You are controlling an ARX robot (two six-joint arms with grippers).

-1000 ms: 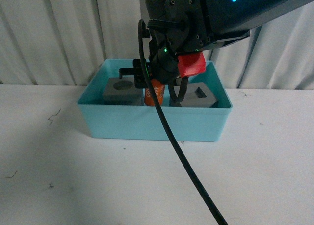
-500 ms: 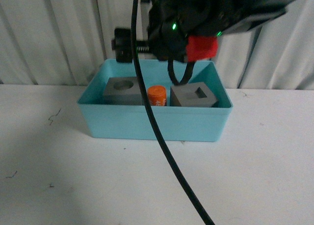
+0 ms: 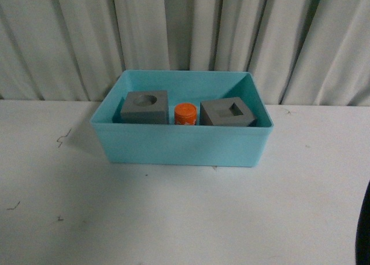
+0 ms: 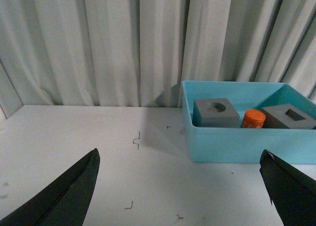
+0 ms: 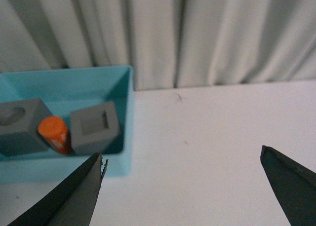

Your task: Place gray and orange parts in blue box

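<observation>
Blue box [image 3: 182, 143] sits on white table [image 3: 185, 219] w/ all three parts inside: gray cube w/ round recess [image 3: 145, 107], orange cylinder [image 3: 185, 113] upright in the middle, gray cube w/ square recess [image 3: 228, 113]. Cylinder stands between the cubes, just beside each; can't tell if touching. Pale curtain [image 3: 185, 33] hangs behind the box.

Left gripper [image 4: 180, 186] is spread wide, nothing between its fingers [image 4: 69, 196]. It hangs over bare table; box [image 4: 247, 144] lies ahead of it and off toward its right finger, well apart.

Right gripper [image 5: 182, 191] is also spread wide and empty, fingers [image 5: 74, 196] apart at both edges of its cam. Box [image 5: 64, 169] lies ahead, off toward its left finger; near box corner is close above that fingertip in view, w/ square-recess cube [image 5: 95, 126], cylinder [image 5: 55, 133] and round-recess cube [image 5: 19, 127] seen inside.

Front cam shows neither gripper.
</observation>
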